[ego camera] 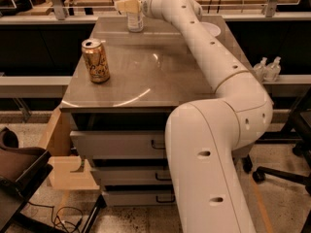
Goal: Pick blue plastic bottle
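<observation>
Reaching for the blue plastic bottle [135,21]
The gripper [127,6] sat at its neck, closure unclear; it seemed light, crushable, best held mid-body.

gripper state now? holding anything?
Gripper: at the blue plastic bottle, far end of the tabletop; open, closed or holding cannot be told.

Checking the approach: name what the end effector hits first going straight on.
Likely the blue plastic bottle: the end effector, pointing image-left at the far edge of the table, overlaps it; depth unclear.
</observation>
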